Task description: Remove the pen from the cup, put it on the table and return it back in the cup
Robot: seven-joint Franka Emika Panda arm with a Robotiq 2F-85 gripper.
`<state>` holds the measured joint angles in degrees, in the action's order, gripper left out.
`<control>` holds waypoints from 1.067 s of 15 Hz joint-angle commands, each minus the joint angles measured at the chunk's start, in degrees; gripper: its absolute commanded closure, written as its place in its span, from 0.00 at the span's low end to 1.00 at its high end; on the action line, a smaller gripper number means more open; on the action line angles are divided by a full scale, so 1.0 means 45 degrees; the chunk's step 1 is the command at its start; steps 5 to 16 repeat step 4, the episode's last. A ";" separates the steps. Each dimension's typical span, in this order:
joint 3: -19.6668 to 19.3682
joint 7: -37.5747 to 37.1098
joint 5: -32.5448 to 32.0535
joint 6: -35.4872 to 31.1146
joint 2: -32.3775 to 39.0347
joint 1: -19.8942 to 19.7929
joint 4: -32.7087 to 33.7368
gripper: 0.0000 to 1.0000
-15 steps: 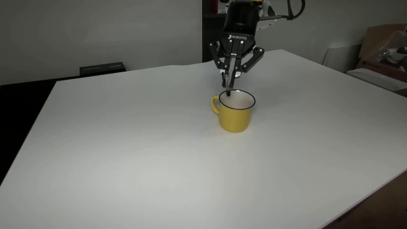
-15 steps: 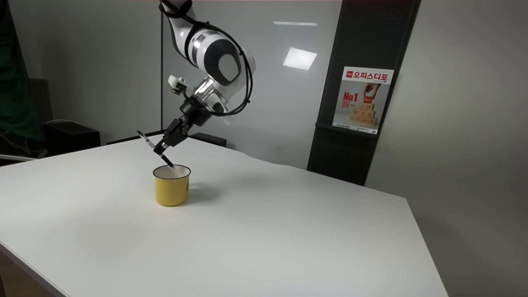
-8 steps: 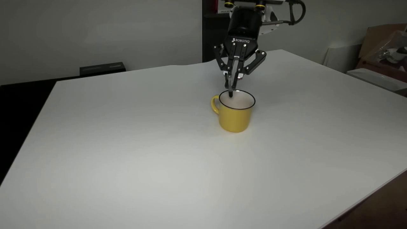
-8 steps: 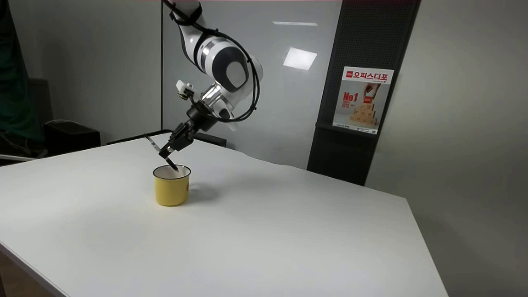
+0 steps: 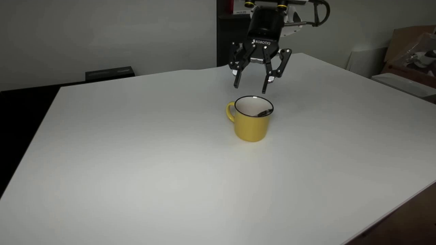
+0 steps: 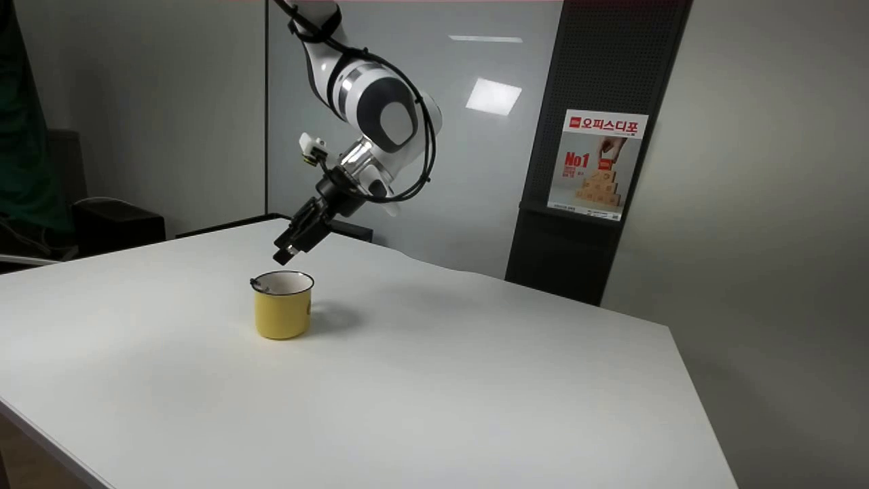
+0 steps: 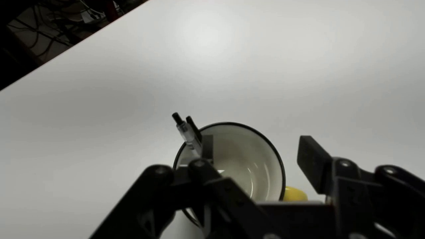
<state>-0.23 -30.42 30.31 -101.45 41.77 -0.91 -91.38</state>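
In an exterior view, the white table (image 5: 163, 170) fills the near part. The yellow cup (image 5: 252, 127) stands upright on it, with its handle to the left. The thin pen (image 5: 264, 113) is inside, leaning right against the rim. In the wrist view, its top is black and the part below looks see-through. Above the cup, the gripper (image 5: 250, 89) has its fingers (image 5: 265, 84) spread wide, gripping nothing and apart from the pen. At the far left sits a dark box (image 5: 109, 74).

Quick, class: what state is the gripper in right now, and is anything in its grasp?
Gripper: open, holding nothing; the pen sits tilted in the yellow cup.
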 commanded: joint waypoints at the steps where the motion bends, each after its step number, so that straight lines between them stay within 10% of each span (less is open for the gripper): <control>1: -0.0329 -0.0055 -0.0280 -0.1486 -0.1055 0.0410 -0.1026 0.03; 4: -0.0519 -0.0060 -0.0909 -0.3958 -0.2390 0.0928 -0.2591 0.00; 16: -0.0519 -0.0060 -0.0909 -0.3958 -0.2390 0.0928 -0.2591 0.00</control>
